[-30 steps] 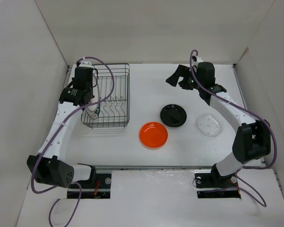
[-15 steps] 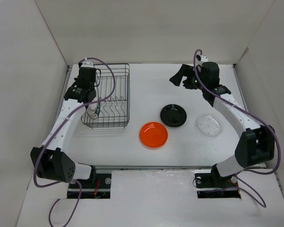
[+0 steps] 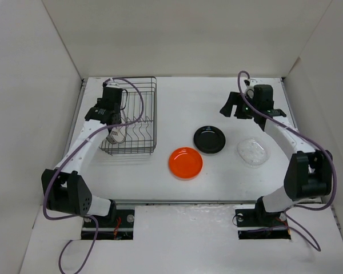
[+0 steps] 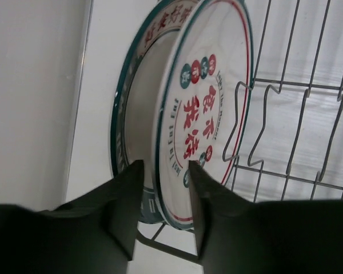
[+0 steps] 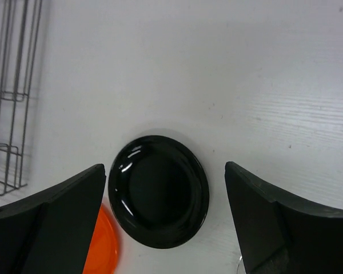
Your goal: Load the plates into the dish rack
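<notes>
The dish rack (image 3: 143, 123) stands at the back left. In the left wrist view two plates stand on edge between its wires (image 4: 286, 131): the white plate with red marks (image 4: 203, 120) and, behind it, the white plate with the dark patterned rim (image 4: 134, 108). My left gripper (image 4: 166, 171) straddles the lower rim of the red-marked plate, jaws slightly apart with a gap on the left side. From above it sits over the rack's left end (image 3: 115, 121). My right gripper (image 5: 163, 171) is wide open and empty, hovering behind and to the right of the black plate (image 5: 159, 190).
The black plate (image 3: 210, 138), the orange plate (image 3: 186, 162) and the clear plate (image 3: 252, 152) lie flat on the white table right of the rack. White walls enclose the table on three sides. The rack's right slots hold nothing.
My left gripper has shifted right and lower into the rack's left end with the red-marked plate. My right gripper has swung right and nearer, now behind and to the right of the black plate.
</notes>
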Robot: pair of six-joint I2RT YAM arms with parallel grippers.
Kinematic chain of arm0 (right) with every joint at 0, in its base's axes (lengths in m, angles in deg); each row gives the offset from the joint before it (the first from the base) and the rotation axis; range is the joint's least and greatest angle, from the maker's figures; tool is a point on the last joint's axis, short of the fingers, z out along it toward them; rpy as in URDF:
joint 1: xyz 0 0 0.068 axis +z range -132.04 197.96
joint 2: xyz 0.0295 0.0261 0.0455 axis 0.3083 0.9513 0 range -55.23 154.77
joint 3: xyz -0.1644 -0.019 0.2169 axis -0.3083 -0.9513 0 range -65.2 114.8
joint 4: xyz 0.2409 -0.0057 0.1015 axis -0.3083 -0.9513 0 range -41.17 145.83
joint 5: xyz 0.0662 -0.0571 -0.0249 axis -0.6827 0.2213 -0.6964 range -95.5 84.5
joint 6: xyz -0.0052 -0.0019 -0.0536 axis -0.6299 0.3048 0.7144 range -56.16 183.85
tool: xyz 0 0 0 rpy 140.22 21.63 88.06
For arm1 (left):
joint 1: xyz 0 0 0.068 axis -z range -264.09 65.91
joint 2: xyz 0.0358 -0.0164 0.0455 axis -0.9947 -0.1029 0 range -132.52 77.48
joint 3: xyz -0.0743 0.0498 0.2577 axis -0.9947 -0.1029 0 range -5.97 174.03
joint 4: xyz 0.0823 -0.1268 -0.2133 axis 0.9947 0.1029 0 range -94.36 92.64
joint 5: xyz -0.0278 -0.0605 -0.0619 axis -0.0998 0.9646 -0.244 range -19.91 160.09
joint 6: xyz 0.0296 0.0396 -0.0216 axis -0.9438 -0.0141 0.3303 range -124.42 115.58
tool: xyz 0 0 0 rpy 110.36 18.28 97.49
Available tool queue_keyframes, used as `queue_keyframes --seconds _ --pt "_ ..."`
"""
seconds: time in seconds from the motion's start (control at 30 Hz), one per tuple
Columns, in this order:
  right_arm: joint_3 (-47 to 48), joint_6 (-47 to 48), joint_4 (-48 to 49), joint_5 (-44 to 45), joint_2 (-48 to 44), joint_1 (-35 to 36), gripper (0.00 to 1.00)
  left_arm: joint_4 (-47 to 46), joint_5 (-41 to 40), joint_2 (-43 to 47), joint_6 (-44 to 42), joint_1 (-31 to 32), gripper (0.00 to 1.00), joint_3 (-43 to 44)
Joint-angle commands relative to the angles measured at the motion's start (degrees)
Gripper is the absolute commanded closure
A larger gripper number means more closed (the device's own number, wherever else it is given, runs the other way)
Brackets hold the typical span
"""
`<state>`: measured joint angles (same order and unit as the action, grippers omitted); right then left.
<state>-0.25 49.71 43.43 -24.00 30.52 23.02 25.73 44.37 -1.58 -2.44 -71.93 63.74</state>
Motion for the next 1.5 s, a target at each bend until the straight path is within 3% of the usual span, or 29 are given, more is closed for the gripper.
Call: queue_keyframes --seconds 0.0,0.17,0.33,0.37,0.4,0.7,0.8,0.83,0.97,1.17,1.47 --pt "-1.13 3.14 -2.27 -2.06 3.09 1.44 0.12 -2.14 1.19 1.28 0.48 0.05 0.64 -0.89" --pt "-1.67 3.67 -1.66 -3.20 9.60 1.44 0.18 -1.53 3.47 1.28 -0.04 0.05 0.37 -0.89" --pt "-2.19 4.37 -2.01 -4.96 14.43 0.22 0.29 1.37 8.65 2.51 -1.62 0.05 0.20 3.05" --pt "-2.19 4.37 -2.01 -4.96 15.66 0.21 0.41 2.16 9.79 3.04 -1.63 0.05 0.00 5.58" --pt "-2.19 4.37 -2.01 -5.57 15.67 0.21 0.46 3.91 11.02 3.04 -1.63 0.05 0.00 6.91" --pt "-4.65 4.37 -2.62 -6.11 16.37 0.21 0.46 7.27 13.40 3.57 -3.82 0.05 0.00 15.63" --pt "-4.65 3.85 -3.23 -6.11 16.99 0.21 0.62 7.79 14.02 3.57 -3.82 0.05 0.00 16.77" --pt "-4.13 3.85 -4.11 -6.11 17.68 0.21 0.76 7.79 14.03 3.57 -3.82 0.05 0.00 16.77" --pt "-2.90 2.79 -5.26 -6.11 18.22 0.21 1.00 7.79 15.07 3.57 -3.82 0.05 0.00 17.91" --pt "-1.85 -0.45 -4.65 -3.65 16.29 0.21 1.00 8.32 20.60 2.51 -5.05 0.05 0.00 19.75" --pt "0.79 -6.34 -1.05 -8.29 1.27 0.21 1.00 4.64 47.94 -4.07 -8.39 1.10 0.00 28.45"
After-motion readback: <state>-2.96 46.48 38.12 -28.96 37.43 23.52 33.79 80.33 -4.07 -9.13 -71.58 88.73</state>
